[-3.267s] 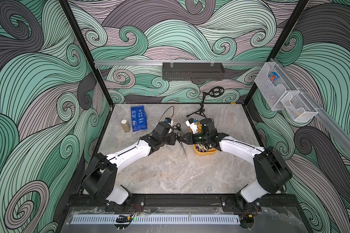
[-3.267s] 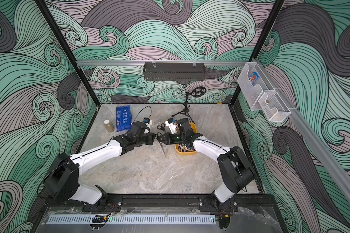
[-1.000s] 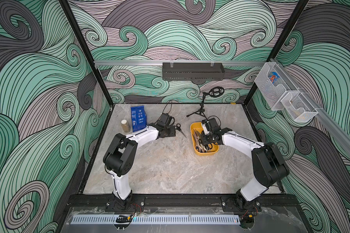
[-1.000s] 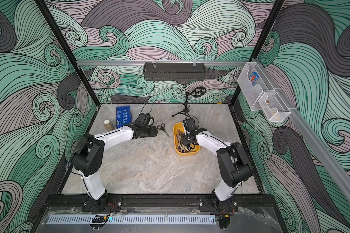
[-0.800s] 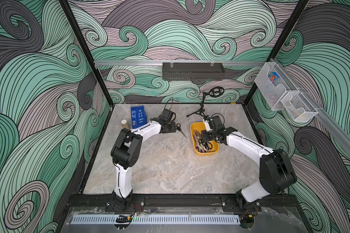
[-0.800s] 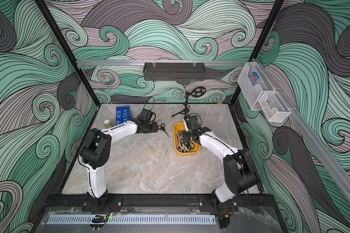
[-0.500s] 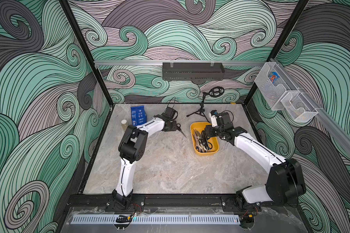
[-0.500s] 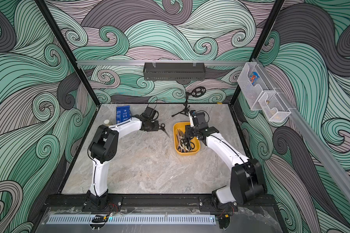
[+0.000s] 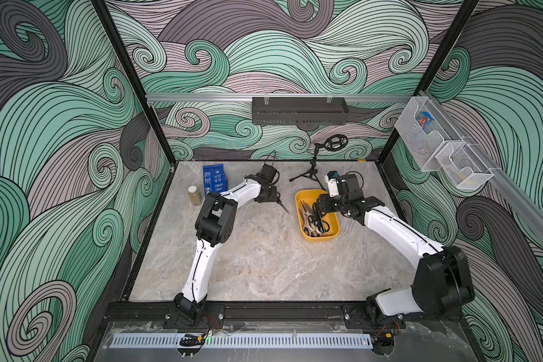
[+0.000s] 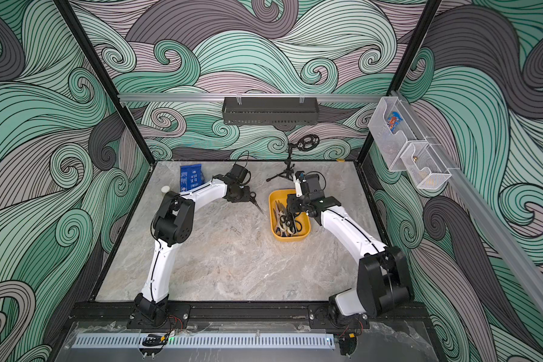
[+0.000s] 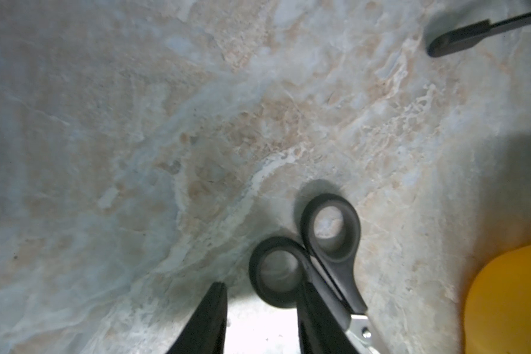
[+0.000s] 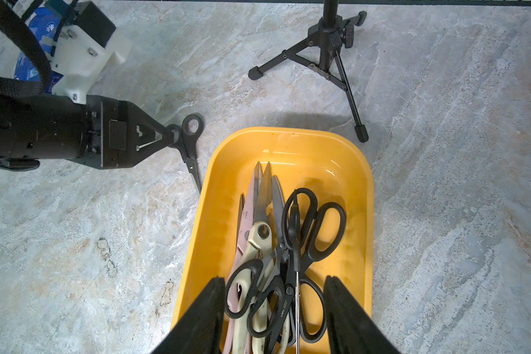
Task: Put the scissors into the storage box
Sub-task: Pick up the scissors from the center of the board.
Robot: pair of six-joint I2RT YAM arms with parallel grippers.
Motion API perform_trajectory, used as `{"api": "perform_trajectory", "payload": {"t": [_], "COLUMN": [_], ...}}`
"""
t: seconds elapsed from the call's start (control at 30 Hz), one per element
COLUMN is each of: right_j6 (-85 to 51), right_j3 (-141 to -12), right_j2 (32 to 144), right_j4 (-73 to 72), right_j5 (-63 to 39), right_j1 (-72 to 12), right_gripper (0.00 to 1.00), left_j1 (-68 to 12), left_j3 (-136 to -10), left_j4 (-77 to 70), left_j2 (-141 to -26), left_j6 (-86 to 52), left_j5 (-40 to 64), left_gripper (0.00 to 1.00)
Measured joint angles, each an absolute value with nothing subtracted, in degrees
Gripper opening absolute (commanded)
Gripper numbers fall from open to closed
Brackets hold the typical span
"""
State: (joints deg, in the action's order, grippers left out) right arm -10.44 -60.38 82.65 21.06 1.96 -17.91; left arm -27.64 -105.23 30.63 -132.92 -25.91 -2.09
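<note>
Right of centre in a top view, the mustard-yellow plastic storage box (image 9: 322,239) sits on the marbled worktop (image 9: 264,266), heaped with metal-bladed scissors (image 9: 312,217) — the right tool (image 12: 273,279) hangs over them, jaws apart. Farther back, to its left, the left tool (image 11: 261,285), jaws parted, straddles one handle ring of a black-handled pair (image 9: 282,205).

The left arm (image 9: 201,266) and right arm (image 9: 395,225) match: smooth white link shells between bulky black joint housings, with a thin black cable traced along each shell. At the black base rail (image 9: 279,313) each has a round black foot, with red and black wires beside it. At the end farthest from the base rail, each carries a black camera box (image 9: 267,171) on a screwed white bracket (image 12: 83,58). The left gripper (image 12: 169,136) is matte black with a triangular cut-out. The right gripper (image 12: 273,294) has black tapered fingers (image 12: 206,315).
</note>
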Motion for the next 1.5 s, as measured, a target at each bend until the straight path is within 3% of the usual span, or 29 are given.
{"api": "perform_trajectory", "payload": {"t": [0.37, 0.53, 0.77, 0.9, 1.07, 1.5], "right_j6": [-10.4, -10.4, -10.4, -10.4, -10.4, -10.7], "right_j3": [-60.4, -60.4, -60.3, -60.3, -60.3, -60.2], "right_j2": [83.5, 83.5, 83.5, 83.5, 83.5, 82.7], "right_j4": [20.8, 20.8, 20.8, 20.8, 20.8, 20.8], "right_j5": [1.7, 1.5, 1.5, 1.5, 1.5, 1.2], "right_j1": [-17.6, -17.5, -17.2, -17.1, -17.1, -17.1], "right_gripper": [0.56, 0.56, 0.56, 0.56, 0.56, 0.56], "left_j1": [-27.6, -27.9, -29.8, -31.4, -32.6, -32.1], "left_j3": [-109.6, -117.8, -126.3, -127.0, -127.7, -126.9], "left_j4": [34.3, 39.5, 46.8, 48.7, 49.7, 49.5], "left_j2": [-135.4, -139.9, -144.5, -145.1, -145.7, -144.8], "left_j6": [-23.9, -20.8, -15.6, -14.0, -12.6, -12.1], "left_j5": [-3.6, -6.0, -14.1, -19.4, -23.1, -21.7], "left_gripper": [0.32, 0.25, 0.24, 0.18, 0.0, 0.0]}}
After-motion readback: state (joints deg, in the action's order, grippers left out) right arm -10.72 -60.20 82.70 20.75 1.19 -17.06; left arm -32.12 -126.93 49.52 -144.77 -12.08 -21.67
